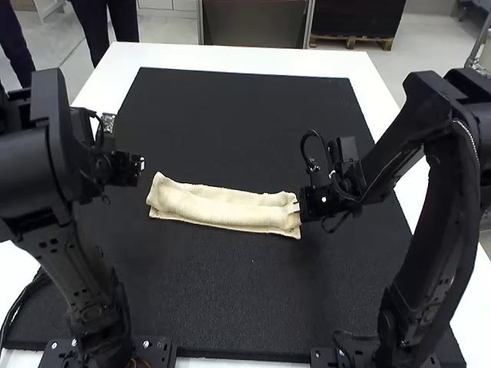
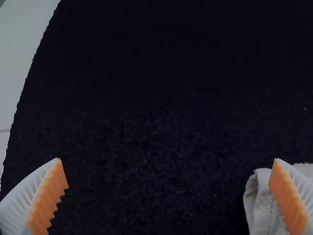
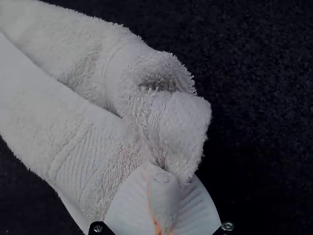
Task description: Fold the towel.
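Cream terry-cloth towel [image 1: 222, 210], long narrow strip on black mat [image 1: 245, 138], centre of the high view. White ribbed right pincer [image 3: 164, 183] clamps its right end; left pincer [image 2: 167, 159] spread wide. Lengthwise fold looks made; next, likely, held end over leftward.

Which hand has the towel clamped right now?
The right hand, shut on the towel at its right end in the high view; the left hand is open.
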Controlling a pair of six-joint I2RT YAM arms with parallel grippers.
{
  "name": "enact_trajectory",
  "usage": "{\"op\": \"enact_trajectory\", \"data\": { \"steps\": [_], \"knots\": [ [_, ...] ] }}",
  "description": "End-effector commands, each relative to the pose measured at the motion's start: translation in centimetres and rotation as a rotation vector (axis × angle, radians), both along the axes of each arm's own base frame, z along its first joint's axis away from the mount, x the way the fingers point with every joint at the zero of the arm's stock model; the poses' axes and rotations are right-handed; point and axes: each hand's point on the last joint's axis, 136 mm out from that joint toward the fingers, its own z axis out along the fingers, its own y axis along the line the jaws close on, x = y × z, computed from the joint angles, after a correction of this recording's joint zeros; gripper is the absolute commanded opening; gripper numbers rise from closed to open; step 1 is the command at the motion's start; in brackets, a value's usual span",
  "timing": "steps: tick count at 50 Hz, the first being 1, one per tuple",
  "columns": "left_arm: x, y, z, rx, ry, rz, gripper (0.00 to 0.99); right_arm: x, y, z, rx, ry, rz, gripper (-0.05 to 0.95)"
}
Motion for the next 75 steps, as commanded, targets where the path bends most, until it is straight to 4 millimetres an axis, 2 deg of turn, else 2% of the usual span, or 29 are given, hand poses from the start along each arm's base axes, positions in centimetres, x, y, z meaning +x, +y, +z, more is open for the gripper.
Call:
{"op": "enact_trajectory", "data": {
  "steps": [1,17,37,56,75],
  "knots": [
    [0.4,0.3,1.3,0.005,-0.037,0.0,0.967,-0.1,0.9,0.8,0.048,0.005,0.029,-0.02],
    [0.1,0.2,0.6,0.003,-0.024,0.004,0.967,1.7,0.4,4.9,0.103,-0.062,-0.01,-0.02],
    [0.0,0.1,0.1,-0.003,-0.008,0.007,0.967,2.3,1.5,7.8,0.116,-0.07,0.016,-0.02],
    [-0.1,0.4,-0.2,0.007,-0.01,0.019,0.967,0.7,7.5,10.1,0.179,-0.062,0.119,-0.02],
    [-0.1,0.4,-0.2,0.008,-0.006,0.024,0.967,0.5,11.0,10.2,0.201,-0.051,0.183,-0.02]
  ]
}}
